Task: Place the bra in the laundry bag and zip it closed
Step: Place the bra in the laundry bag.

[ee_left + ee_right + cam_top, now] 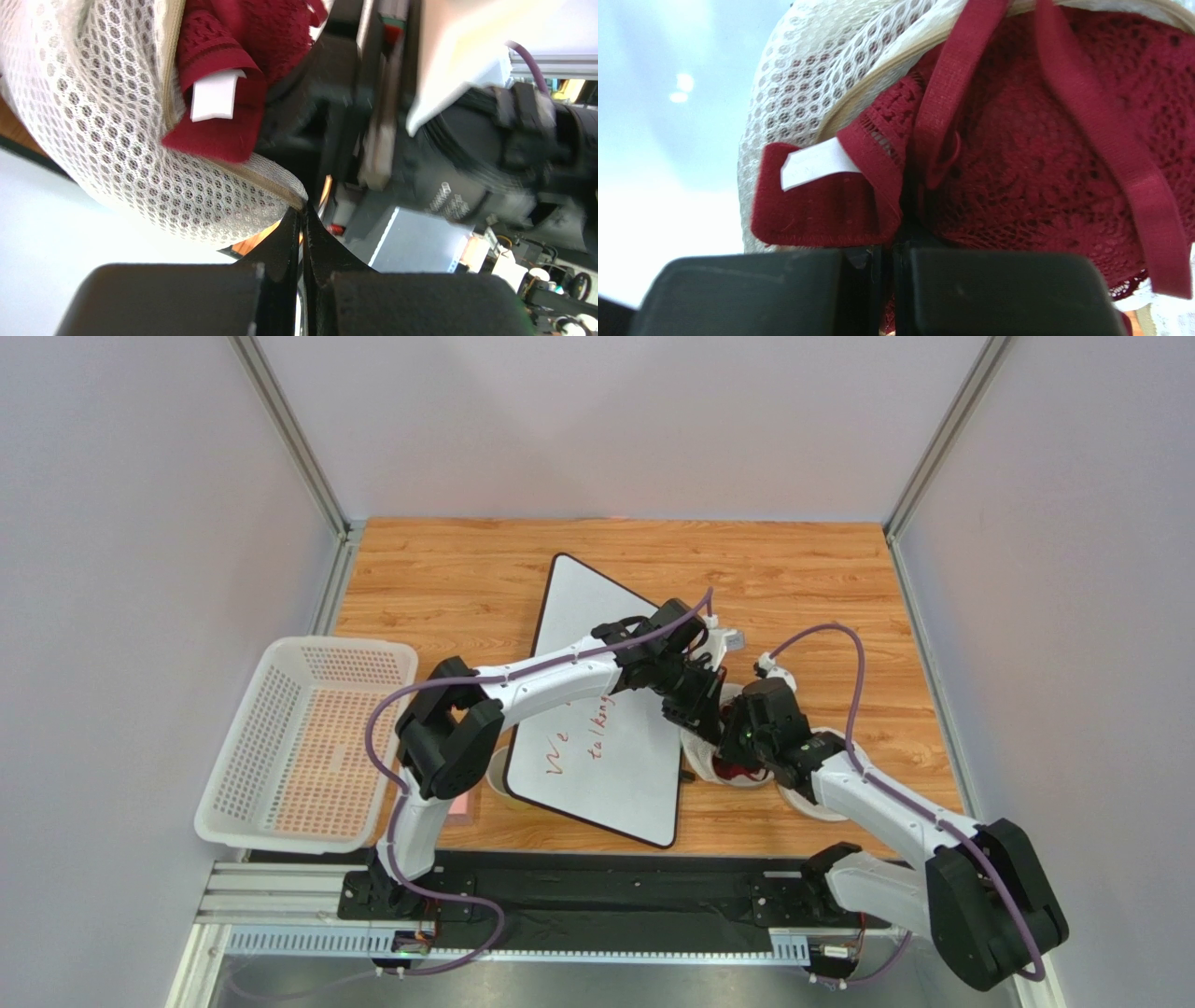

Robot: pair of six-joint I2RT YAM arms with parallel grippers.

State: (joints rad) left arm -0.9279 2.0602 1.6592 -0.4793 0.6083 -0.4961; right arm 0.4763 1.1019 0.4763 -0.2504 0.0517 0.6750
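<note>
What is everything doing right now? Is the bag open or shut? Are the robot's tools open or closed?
laundry bag: open, not zipped.
bra: mostly in the bag, its labelled end hanging over the rim.
left tool: shut on the bag's rim.
right tool: shut on the bra.
basket: upright, left of the whiteboard.
whiteboard: lying flat, red writing on it.

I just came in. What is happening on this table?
A two-armed robot is packing a dark red bra into a white mesh laundry bag. The left pincer is shut on the bag's rim. The right pincer is shut on the bra at the opening. One band end with a white label hangs over the rim, and the bag is not zipped yet.
</note>
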